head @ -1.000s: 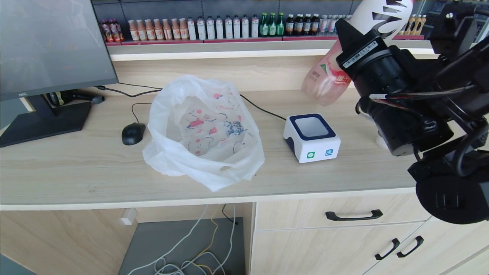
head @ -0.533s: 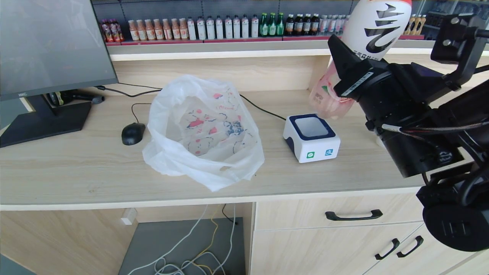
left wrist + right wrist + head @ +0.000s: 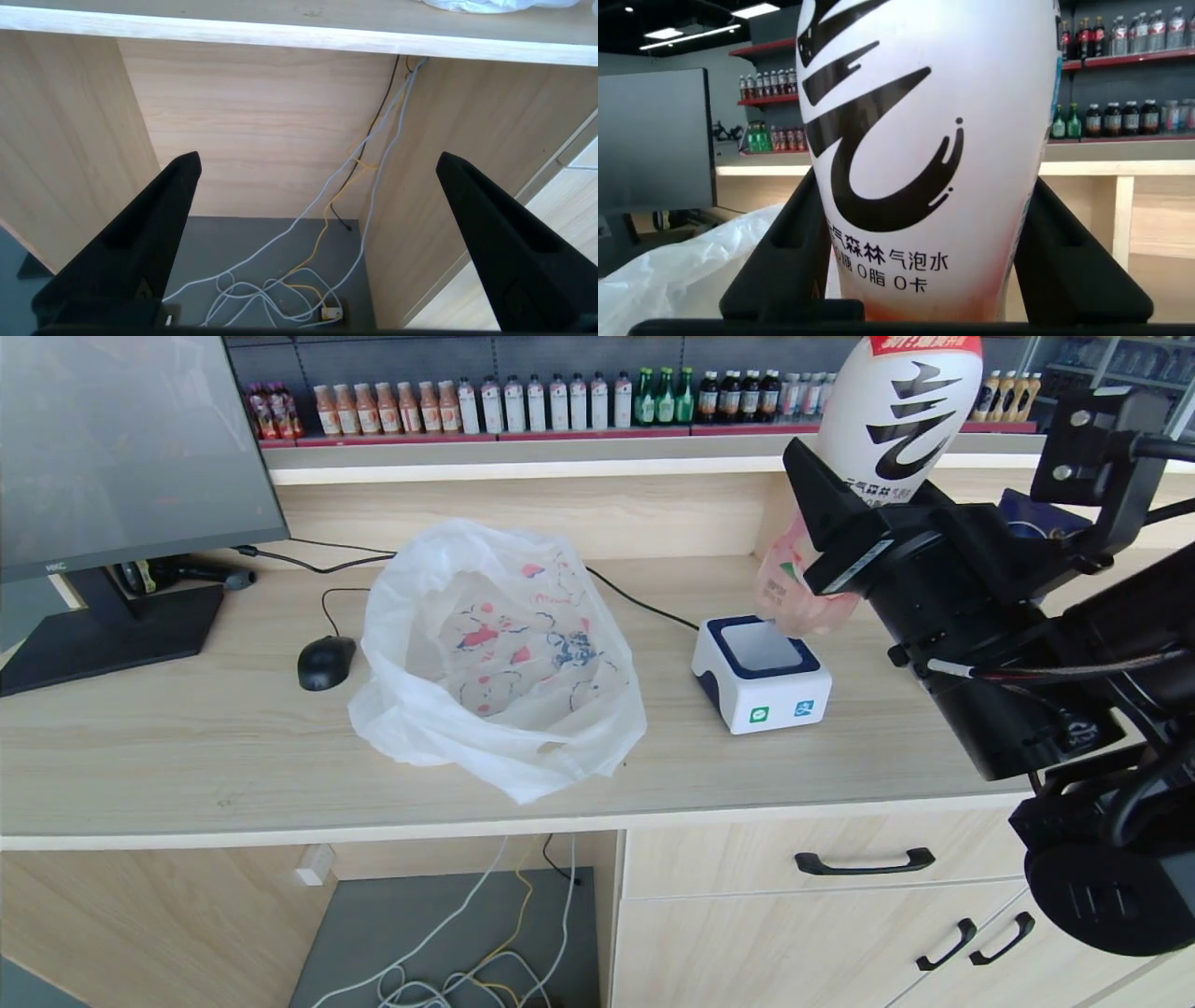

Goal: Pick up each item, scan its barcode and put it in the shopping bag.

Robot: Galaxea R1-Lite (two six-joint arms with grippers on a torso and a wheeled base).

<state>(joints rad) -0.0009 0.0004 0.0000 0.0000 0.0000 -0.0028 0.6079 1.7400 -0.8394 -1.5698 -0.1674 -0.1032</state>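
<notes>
My right gripper point(image 3: 845, 537) is shut on a drink bottle point(image 3: 887, 439) with a white label, black brush strokes and a pink base. The bottle hangs tilted, its pink base just above the far right corner of the white and navy barcode scanner point(image 3: 761, 674) on the counter. The bottle point(image 3: 924, 159) stands between the dark fingers point(image 3: 785, 252) in the right wrist view. An open white shopping bag point(image 3: 495, 653) with red and blue prints lies left of the scanner. My left gripper point(image 3: 313, 243) is open in front of the counter, over cables on the floor.
A monitor point(image 3: 121, 448) on a black stand is at the counter's far left, a black mouse point(image 3: 325, 662) beside the bag. A cable point(image 3: 644, 602) runs behind the scanner. Shelves of bottles point(image 3: 560, 401) line the back. Drawers point(image 3: 864, 863) sit under the counter.
The right arm has edged the bottle's base slightly closer to the scanner. The bottle turned more upright. Bag and scanner have not moved.
</notes>
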